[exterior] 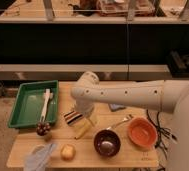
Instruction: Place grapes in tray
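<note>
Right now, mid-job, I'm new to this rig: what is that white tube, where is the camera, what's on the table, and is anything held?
There is one camera view, looking down at a wooden table; where the camera is mounted isn't known. The white tube is the robot's single arm. It reaches in from the right, bends, and points down. Its gripper hangs low over the middle of the table, just right of the green tray. I can't tell if it holds anything. The grapes lie on the table by the tray's near right corner, not in it. A white utensil lies in the tray. Also on the table are a maroon bowl, an orange bowl, a pale yellow fruit and a cloth.
</note>
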Controlling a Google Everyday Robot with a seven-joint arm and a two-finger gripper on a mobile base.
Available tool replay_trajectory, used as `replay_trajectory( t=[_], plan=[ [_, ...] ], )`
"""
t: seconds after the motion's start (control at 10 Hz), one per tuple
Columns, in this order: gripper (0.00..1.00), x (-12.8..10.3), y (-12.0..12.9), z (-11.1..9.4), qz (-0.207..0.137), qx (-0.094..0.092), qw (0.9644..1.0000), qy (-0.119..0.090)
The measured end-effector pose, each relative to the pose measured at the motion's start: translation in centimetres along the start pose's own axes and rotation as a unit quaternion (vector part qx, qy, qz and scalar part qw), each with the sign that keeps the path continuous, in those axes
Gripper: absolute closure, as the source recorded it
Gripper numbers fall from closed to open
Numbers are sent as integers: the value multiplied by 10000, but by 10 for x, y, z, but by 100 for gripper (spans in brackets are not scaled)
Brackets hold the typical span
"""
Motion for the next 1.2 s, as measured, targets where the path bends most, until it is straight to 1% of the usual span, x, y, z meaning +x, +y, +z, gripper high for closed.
replay_trajectory(
  t=[0.9, 1.0, 1.1, 1.2],
  plan=[
    [20, 0, -1, 0, 5, 6, 10000, -16],
    [20, -1, -2, 0, -27, -18, 10000, -61],
    [20, -6, -8, 0, -132, -57, 9998, -169],
    [20, -15, -21, 2, -276, -96, 9991, -298]
  ],
)
